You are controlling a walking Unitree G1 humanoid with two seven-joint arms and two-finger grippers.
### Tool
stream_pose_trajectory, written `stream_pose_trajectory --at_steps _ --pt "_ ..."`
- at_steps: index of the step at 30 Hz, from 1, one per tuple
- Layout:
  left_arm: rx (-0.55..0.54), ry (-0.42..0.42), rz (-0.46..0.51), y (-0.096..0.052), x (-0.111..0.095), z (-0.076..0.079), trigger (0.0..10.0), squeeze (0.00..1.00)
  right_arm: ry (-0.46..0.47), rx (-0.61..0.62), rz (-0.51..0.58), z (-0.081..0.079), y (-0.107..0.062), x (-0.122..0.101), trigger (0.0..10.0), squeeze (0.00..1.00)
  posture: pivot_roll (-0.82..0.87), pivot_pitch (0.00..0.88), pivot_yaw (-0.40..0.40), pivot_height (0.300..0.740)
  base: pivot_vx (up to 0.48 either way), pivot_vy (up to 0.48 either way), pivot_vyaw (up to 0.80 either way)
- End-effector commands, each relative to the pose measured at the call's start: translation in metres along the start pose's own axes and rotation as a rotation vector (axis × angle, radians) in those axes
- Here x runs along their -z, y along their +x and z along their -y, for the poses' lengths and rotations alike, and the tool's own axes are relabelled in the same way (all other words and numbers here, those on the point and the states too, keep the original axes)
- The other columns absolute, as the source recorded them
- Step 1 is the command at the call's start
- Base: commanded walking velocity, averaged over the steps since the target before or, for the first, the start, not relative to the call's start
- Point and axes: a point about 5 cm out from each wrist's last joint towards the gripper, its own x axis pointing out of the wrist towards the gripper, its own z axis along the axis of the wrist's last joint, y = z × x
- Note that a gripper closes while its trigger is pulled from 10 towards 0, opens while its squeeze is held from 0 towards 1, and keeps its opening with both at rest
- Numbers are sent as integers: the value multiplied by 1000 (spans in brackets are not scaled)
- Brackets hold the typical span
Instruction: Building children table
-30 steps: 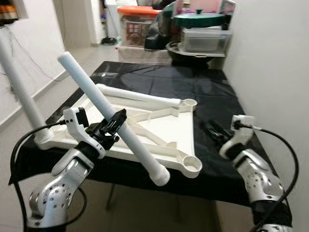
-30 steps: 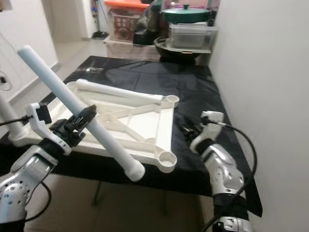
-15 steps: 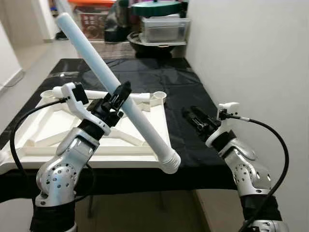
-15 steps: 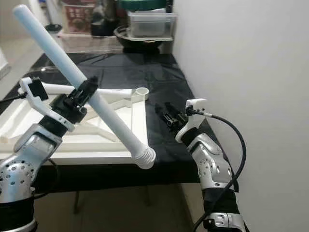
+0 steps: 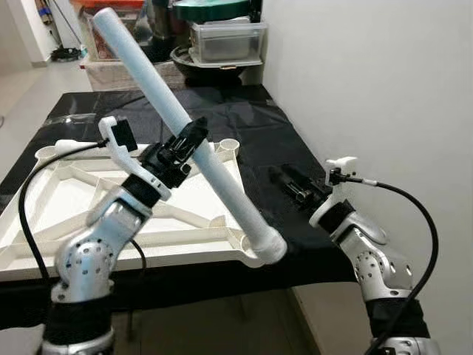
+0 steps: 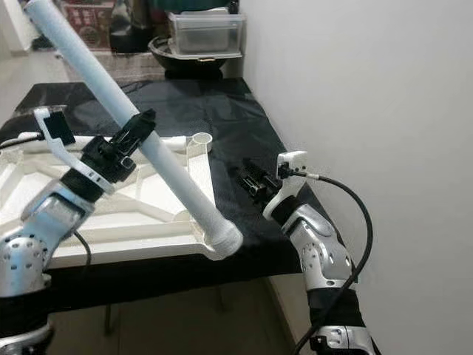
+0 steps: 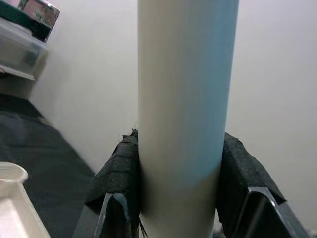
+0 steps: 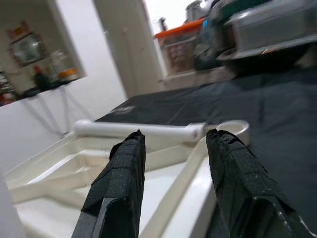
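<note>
Black cloth covers the work table [image 5: 244, 129], which stands against a white wall, and on it lies the upturned white tabletop [image 5: 44, 214] with round sockets at its corners. Gripped about midway along its length by the left gripper [image 5: 183, 146], whose jaws are pressed against both sides of it, the white table leg [image 5: 185, 122] runs on a steep slant: its upper end rises away behind the jaws, while its ribbed lower end [image 5: 267, 247] hangs past them. That lower end sits just off the tabletop's near corner socket [image 6: 201, 235], so the leg's long axis is tilted well away from the socket's upright bore. As I judge it, seating the leg depends on swinging that axis upright over the hole. Off to the side, the right gripper [image 6: 253, 180] hovers over bare cloth with its fingers [image 8: 116, 183] spread and holding nothing, pointed toward the tabletop's edge.
</note>
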Motion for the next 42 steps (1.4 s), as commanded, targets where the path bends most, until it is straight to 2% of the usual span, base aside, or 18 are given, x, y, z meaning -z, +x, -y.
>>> stream_pose_trajectory --at_steps 1,10,20,30,37,42 --pt "27 38 -12 6 -2 2 10000 0 -29 13 27 -2 3 -5 10000 0 21 0 -38 740 0 0 -788" --pt "42 85 -26 17 -6 1 10000 0 -72 34 71 -8 11 -15 10000 0 20 0 -38 740 0 0 -788" --pt "51 136 -8 28 -13 -2 10000 0 -94 53 89 -15 15 -15 10000 0 23 0 -35 740 0 0 -788" --pt "46 160 -9 29 -14 -5 10000 0 -99 36 94 -23 20 -21 10000 0 18 0 -29 740 0 0 -713" --pt "62 194 -25 33 -14 -5 10000 0 -109 12 44 -21 23 -22 10000 0 18 0 -31 740 0 0 0" --pt "141 246 -79 38 -12 -1 10000 0 -146 -10 1 -7 26 -31 10000 0 22 0 -35 740 0 0 0"
